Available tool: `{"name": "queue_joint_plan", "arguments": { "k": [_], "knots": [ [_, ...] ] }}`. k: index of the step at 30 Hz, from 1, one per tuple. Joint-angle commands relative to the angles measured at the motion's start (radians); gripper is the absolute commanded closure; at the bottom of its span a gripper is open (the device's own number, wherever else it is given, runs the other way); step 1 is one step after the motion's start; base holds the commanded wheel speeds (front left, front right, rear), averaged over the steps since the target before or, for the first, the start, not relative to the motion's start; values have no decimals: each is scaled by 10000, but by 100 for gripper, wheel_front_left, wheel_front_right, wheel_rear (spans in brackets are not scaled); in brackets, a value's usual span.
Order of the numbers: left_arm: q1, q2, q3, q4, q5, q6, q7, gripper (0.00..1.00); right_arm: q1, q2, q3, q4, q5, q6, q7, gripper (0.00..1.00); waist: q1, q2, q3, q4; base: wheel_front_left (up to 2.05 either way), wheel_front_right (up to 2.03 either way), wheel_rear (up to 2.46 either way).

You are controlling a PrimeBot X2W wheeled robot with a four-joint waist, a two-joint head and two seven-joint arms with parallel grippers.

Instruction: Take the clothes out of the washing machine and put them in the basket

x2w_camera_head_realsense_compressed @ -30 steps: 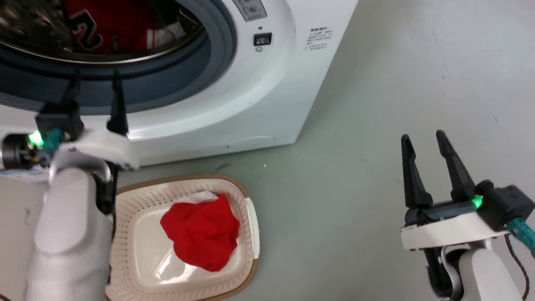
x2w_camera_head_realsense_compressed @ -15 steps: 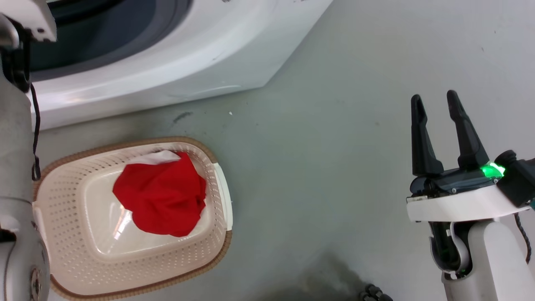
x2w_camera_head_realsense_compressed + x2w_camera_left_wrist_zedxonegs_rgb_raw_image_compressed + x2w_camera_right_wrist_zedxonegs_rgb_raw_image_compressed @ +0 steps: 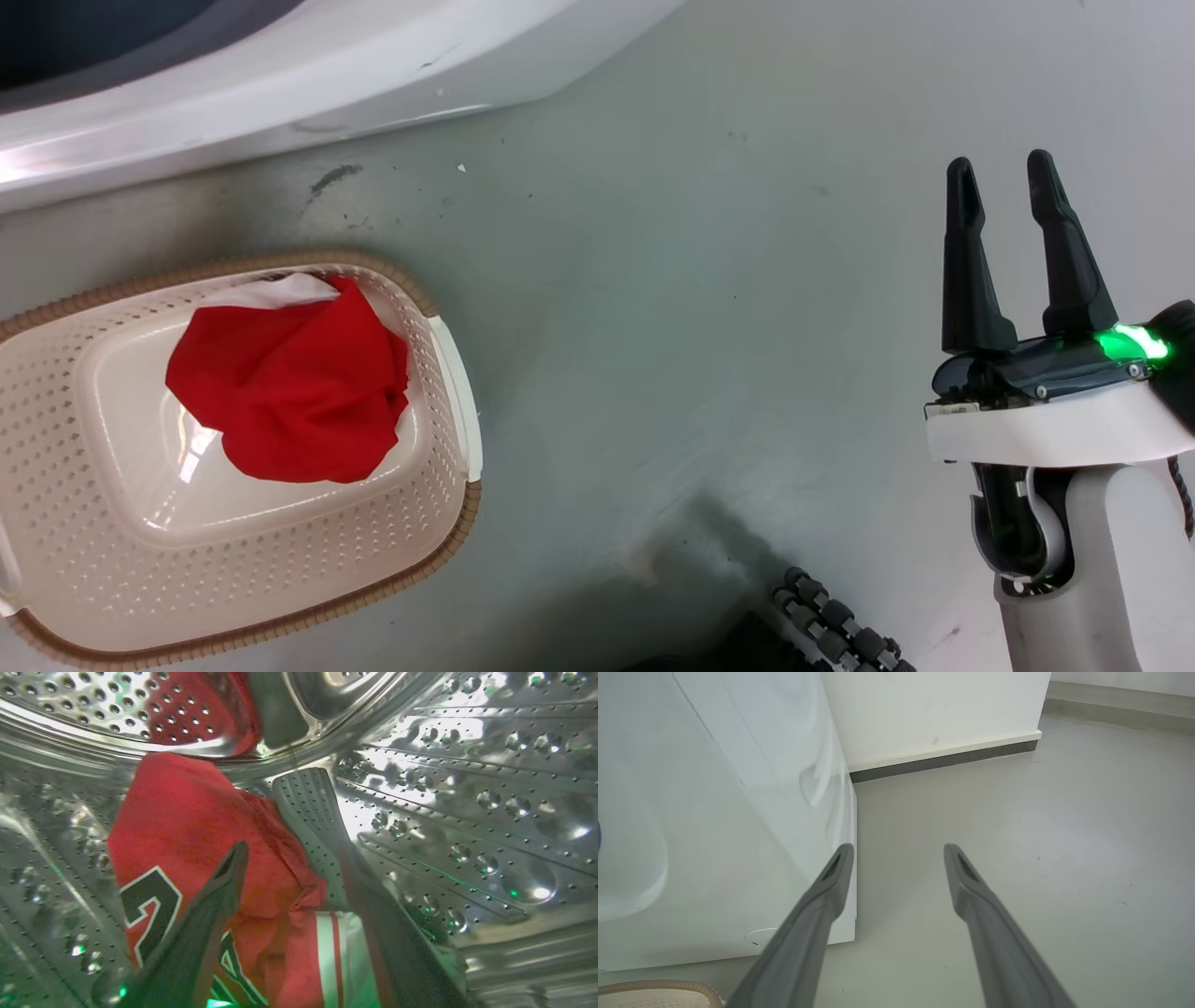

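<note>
Deep in the washing machine's perforated steel drum [image 3: 467, 812], the left wrist view shows a red jersey [image 3: 187, 821] with dark numerals and white-striped edging lying crumpled. My left gripper [image 3: 294, 863] is open just above it, and the jersey's fabric shows between its two fingers. In the head view the machine's white lower front [image 3: 280, 84] runs along the top. The cream basket [image 3: 439, 523] stands on the floor before it, holding another red garment [image 3: 280, 392] with a white edge. My right gripper [image 3: 1004, 173] hangs open and empty over bare floor, well to the right.
The grey floor [image 3: 653, 327] spreads between basket and right arm. A dark ribbed part of my base [image 3: 836, 621] shows at the bottom. In the right wrist view the machine's white side [image 3: 714, 812], the basket's rim [image 3: 654, 987] and a wall with dark skirting [image 3: 943, 758] appear.
The head camera has tilted down, so the picture shifted up and most of the machine's opening left it. My left arm, earlier at the opening, has gone from the head view. The right gripper stays open.
</note>
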Motion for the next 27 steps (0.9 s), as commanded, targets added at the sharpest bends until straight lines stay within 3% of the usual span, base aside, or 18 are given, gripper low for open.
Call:
{"name": "queue_joint_plan", "arguments": {
  "k": [1, 6, 13, 27],
  "knots": [
    [-312, 45, -76, 148, -21, -25, 303, 0, -181, 14, -17, -68, 73, -7, -23, 0, -2, 0, 181, -46, 0, 0, 0],
    [-1408, 82, -612, 904, -229, -74, 2377, 0, -196, 14, -17, -197, 217, -7, -23, 0, -2, 0, 482, -107, 0, 0, 0],
    [-2228, 192, -1606, 1205, -980, -78, 4111, 0, -132, 14, 45, -248, 354, -7, -23, 0, -2, 0, 726, -225, 0, 0, 0],
    [-2097, 498, -2768, 1192, -1916, -79, 4310, 0, -256, 14, 45, -250, 359, -7, -23, 0, -2, 0, 975, -256, 0, 0, 0]
  ]
}}
